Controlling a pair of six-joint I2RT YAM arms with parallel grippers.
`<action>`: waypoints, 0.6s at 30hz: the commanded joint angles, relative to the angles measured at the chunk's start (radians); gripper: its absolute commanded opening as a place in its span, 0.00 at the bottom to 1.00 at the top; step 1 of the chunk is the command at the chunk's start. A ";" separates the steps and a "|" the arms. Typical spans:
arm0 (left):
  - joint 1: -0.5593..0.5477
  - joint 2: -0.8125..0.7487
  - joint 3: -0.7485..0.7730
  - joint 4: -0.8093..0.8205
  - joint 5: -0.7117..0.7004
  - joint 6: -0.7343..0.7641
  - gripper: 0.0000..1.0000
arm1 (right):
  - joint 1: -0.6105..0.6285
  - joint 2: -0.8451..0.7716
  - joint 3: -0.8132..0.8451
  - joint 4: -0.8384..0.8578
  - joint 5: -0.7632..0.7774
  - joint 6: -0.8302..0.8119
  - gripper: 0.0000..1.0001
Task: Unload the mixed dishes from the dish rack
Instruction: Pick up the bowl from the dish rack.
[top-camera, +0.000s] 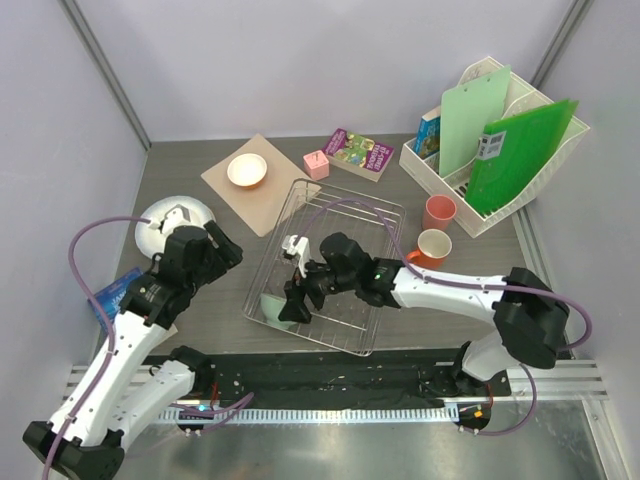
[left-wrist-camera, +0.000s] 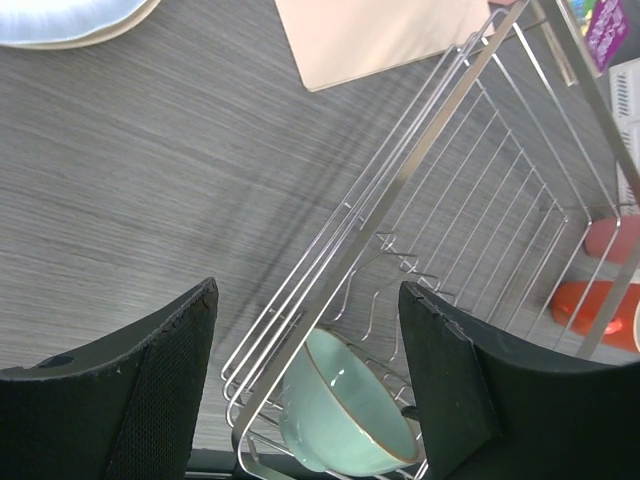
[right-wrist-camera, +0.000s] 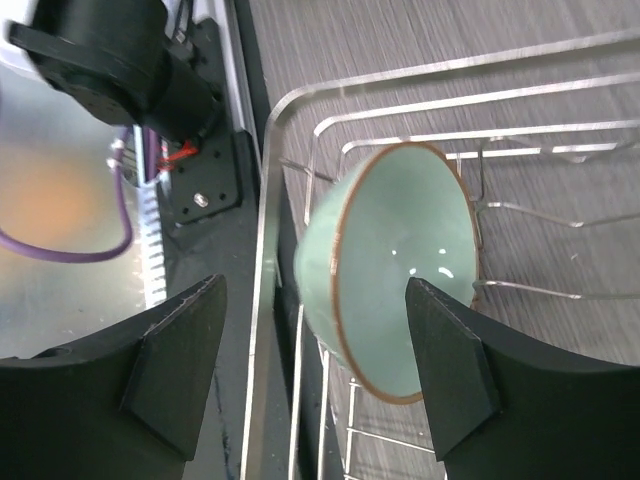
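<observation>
My right jaws are spread wide over the near-left corner of the dish rack (top-camera: 352, 205), which sits mid-counter, skewed, reaching toward the near edge. The mint-green bowl (right-wrist-camera: 400, 265) leans on its side there against the wires, its opening turned up toward my right wrist camera and lying between the two pads (right-wrist-camera: 445, 375) – whether either pad touches it, I cannot tell. My left jaws are open too, empty, hanging above bare counter (left-wrist-camera: 150, 200) just beside the rack's left rim, with the bowl in view below them. The plates (top-camera: 155, 222) lie stacked near the left edge, partly under my left wrist. The cream bowl (top-camera: 247, 170) rests on a beige mat (top-camera: 262, 205) toward the far edge – the pink cup (top-camera: 439, 212) and orange cup (top-camera: 432, 247) stand right of the rack
</observation>
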 joint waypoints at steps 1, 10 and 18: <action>0.001 0.003 -0.015 0.023 0.005 -0.001 0.72 | 0.000 0.051 0.028 0.032 -0.015 -0.028 0.76; 0.002 0.003 -0.042 0.041 0.031 -0.012 0.72 | 0.000 0.076 0.028 0.019 -0.021 -0.031 0.33; 0.002 0.008 -0.058 0.058 0.048 -0.014 0.72 | 0.002 0.036 0.064 -0.064 -0.012 -0.065 0.01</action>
